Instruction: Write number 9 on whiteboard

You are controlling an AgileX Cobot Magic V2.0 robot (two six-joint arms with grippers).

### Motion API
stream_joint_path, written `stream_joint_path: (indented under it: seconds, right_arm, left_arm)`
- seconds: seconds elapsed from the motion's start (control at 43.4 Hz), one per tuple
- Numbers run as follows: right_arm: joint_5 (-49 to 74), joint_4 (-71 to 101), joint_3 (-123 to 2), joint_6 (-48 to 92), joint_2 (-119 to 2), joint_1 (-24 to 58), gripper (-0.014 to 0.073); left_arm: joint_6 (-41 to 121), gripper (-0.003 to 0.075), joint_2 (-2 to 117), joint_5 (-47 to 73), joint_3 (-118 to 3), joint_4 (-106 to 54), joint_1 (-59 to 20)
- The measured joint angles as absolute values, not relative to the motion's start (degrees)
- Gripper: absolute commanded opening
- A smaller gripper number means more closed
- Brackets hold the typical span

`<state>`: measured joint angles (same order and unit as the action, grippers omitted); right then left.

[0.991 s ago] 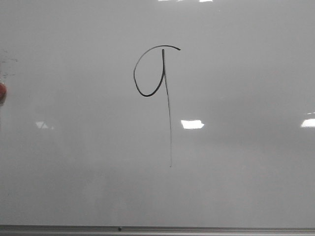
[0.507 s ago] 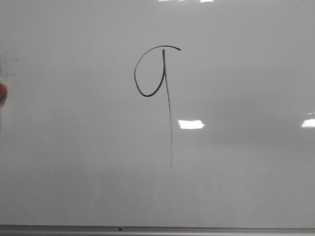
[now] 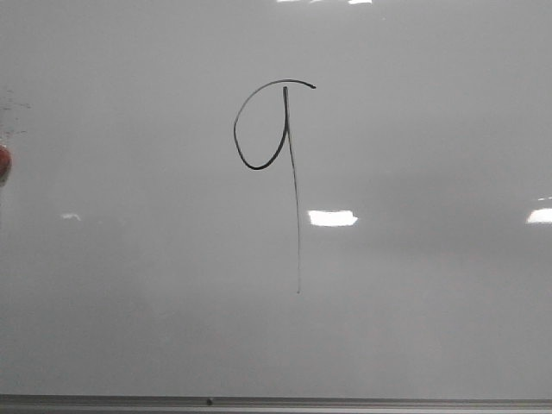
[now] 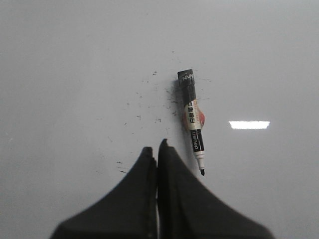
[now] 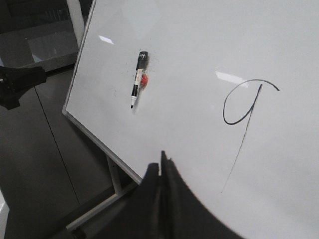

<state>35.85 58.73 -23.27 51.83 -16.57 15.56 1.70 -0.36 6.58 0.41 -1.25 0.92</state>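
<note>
The number 9 (image 3: 292, 172) is a thin black marker line with an open loop and a long fading tail, drawn on the pale whiteboard (image 3: 431, 328) that fills the front view. No gripper shows in that view. In the right wrist view the number 9 (image 5: 250, 110) lies beyond my right gripper (image 5: 160, 162), whose jaws are shut on nothing. In the left wrist view my left gripper (image 4: 156, 147) is also shut and empty. Just beside it an uncapped black-and-white marker (image 4: 192, 122) rests against the whiteboard (image 4: 75, 59), untouched.
Black specks (image 4: 149, 107) dot the board around the marker (image 5: 137, 79). A grey frame edge (image 3: 276, 402) runs along the board's bottom, and a red spot (image 3: 3, 161) shows at the left edge. The stand's legs (image 5: 113, 174) and a dark arm part (image 5: 15, 82) are beside the board.
Only the light reflections on the board shift a little and the left one dims. The number 9 and the red spot stay where they were.
</note>
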Motion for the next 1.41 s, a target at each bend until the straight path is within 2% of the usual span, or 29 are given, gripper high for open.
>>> stream_joint_path:
  seconds: [0.876, 1.106, 1.245, 1.406]
  right_arm:
    - [35.85, 58.73, -23.27, 51.83, -16.57, 15.56, -0.0069]
    - [30.05, 58.01, -22.28, 51.83, -16.25, 15.47, -0.0069]
    - [24.19, 51.00, -20.08, 46.67, -14.14, 11.88, -0.0069]
    - [19.58, 37.27, -15.39, 32.14, -9.84, 3.77, -0.0069]
  left_arm:
    - [1.57, -0.0019, -0.36, 6.68, 0.41, -1.23, 0.92]
    - [1.57, -0.0019, -0.36, 6.68, 0.41, -1.23, 0.92]
    - [1.57, -0.0019, -0.36, 6.68, 0.41, -1.23, 0.92]
    - [1.57, -0.0019, -0.36, 6.68, 0.41, -1.23, 0.92]
